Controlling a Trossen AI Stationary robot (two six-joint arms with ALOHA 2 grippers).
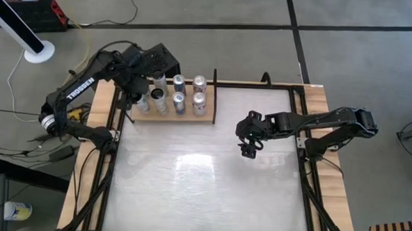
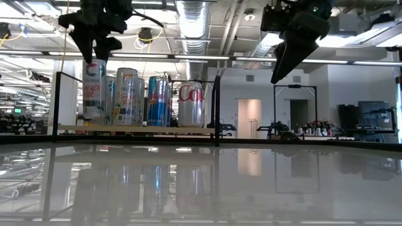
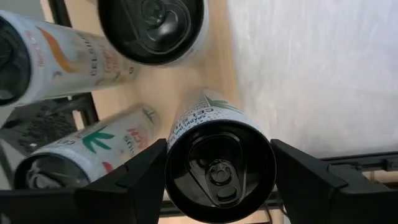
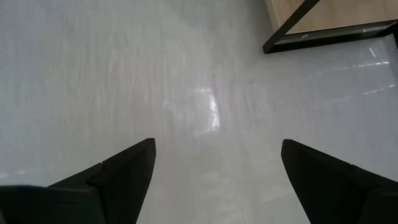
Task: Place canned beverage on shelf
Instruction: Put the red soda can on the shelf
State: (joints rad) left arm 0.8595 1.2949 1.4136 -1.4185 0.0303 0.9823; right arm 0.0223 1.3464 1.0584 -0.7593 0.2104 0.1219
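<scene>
I am at the placing step: my left gripper (image 3: 214,180) is clamped on the can (image 3: 219,163), one finger at each side of its body, holding it upright over the shelf (image 1: 207,117) at the upper left of the high view. In the low view the can sits at the far left of the row, its base seemingly at or just above the wood; I cannot tell whether it rests fully. The next move, I judge, calls for settling it flat, spreading my fingers and lifting straight up so I do not knock the neighbours just beside it.

The can is tall and slim, white with green and red print, its dark top unopened.

My right gripper (image 4: 217,180) waits with fingers spread wide above the bare table (image 1: 202,192), right of centre in the high view.
</scene>
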